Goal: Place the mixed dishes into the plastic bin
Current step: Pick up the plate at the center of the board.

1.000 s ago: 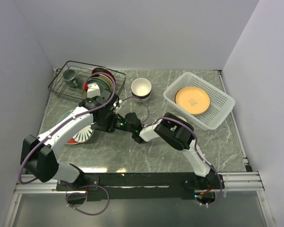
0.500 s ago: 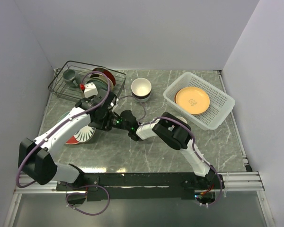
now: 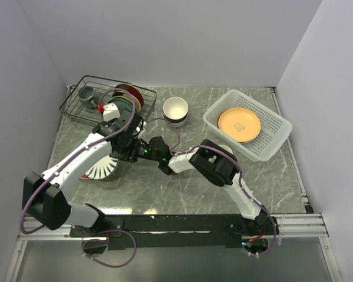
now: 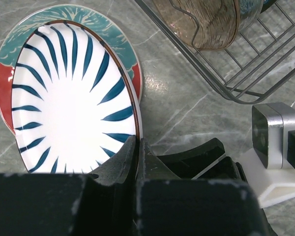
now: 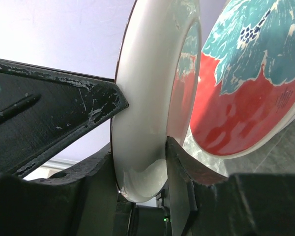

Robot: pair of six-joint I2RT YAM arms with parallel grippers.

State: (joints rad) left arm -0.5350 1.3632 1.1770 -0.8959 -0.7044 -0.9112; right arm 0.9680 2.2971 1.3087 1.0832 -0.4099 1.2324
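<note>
A glossy round striped plate – white, with navy streaks fanning from the centre and a thin brown rim – is seen at the left of the marbled grey-green worktop, well apart from the bin. It is tilted above a red plate with a teal leaf border. Its face is turned up and to the left, and the gripped part of its rim points toward the middle of the worktop.

The left claw is pressed nearly together, with the plate's thin rim pinched between its black fingers. The right claw is set over the thick white edge. One finger is laid against each face and no gap can be made out.

The left arm is stretched forward and slanted inward. The right arm is folded at the elbow and its forearm is doubled back leftward, so the two claws are brought almost nose to nose.

The white lattice-walled bin is at the right with an orange plate flat inside. A black wire rack is at the rear left, and a cream bowl is between the two.
</note>
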